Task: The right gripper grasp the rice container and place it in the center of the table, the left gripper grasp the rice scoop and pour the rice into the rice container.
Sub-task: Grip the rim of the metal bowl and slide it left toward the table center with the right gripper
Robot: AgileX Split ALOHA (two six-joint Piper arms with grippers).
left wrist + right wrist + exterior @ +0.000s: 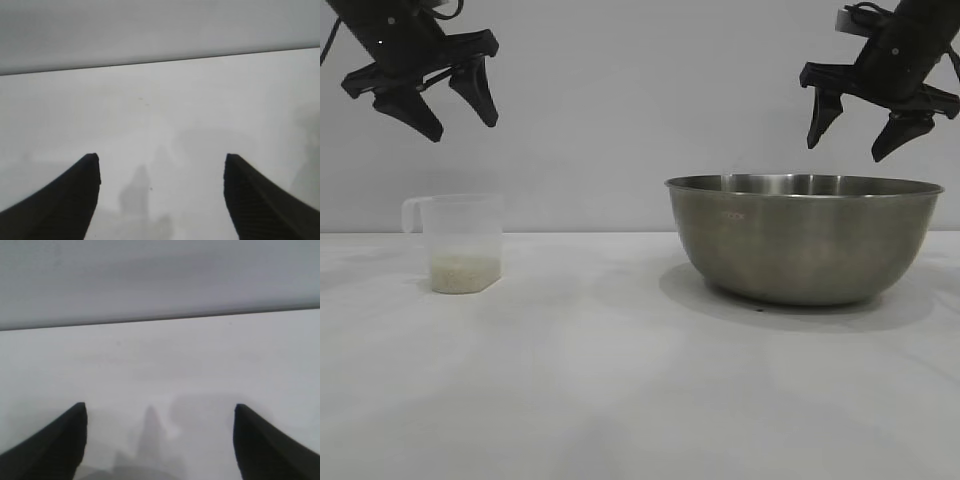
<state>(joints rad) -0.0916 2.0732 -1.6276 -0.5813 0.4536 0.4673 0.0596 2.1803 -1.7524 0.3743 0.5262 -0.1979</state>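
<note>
A broad white desk (620,380) carries a large brushed-steel mixing bowl (804,240), the rice container, sitting toward the desk's right edge rather than its middle, so it appears not yet moved to the center. A small frosted plastic measuring cup (463,243), the rice scoop, stands upright near the left edge, well apart from the bowl, with a thin layer of off-white rice (464,271) in its bottom. The right claw (868,128) hangs just above the bowl's rim and the left claw (460,108) hangs above the scoop, both with fingers spread apart, empty and touching nothing, seemingly poised to descend.
</note>
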